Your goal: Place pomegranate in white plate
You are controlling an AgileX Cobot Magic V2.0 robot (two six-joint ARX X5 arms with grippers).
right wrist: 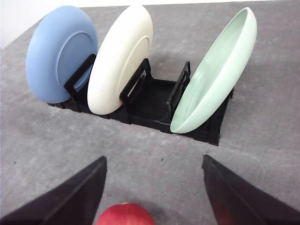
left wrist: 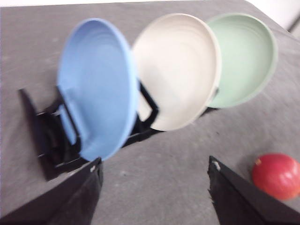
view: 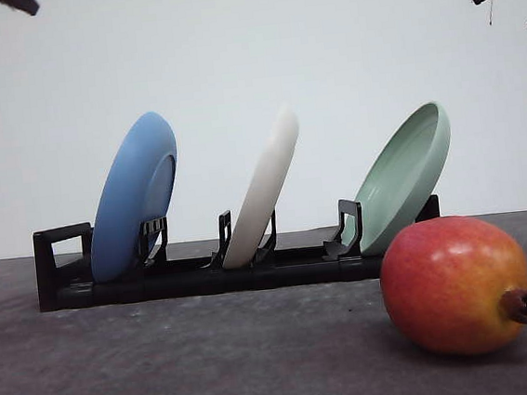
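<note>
1. The left claw (left wrist: 154, 192) is spread wide with nothing between its two dark fingers (left wrist: 75, 199). It hangs above the grey counter (left wrist: 159, 168), in front of the rack of plates.
2. The right claw (right wrist: 154, 187) is also spread wide and holds nothing. Its dark fingers (right wrist: 70, 197) frame the counter, and the top of the pomegranate (right wrist: 124, 214) sits just below the gap between them.
3. In the front view, dark tips of both arms reach into the upper corners, high above the counter (view: 169, 375). From there I cannot tell how the claws stand.
4. The pomegranate (view: 454, 284) lies on its side on the counter, on the robot's right, in front of the right end of the rack. Its skin is red blending to yellow-orange. Its small brown crown stub points to the right.
5. A black plate rack (view: 205, 273) stands across the middle of the counter, behind the fruit and apart from it.
6. Three plates stand on edge in the rack, all tilted to the right. The blue plate (view: 133, 196) is on the left, the white plate (view: 263, 188) is in the middle slot, and the pale green plate (view: 402, 179) is on the right.
7. The pomegranate is not on the white plate; the pale green plate is the one nearest to it.
</note>
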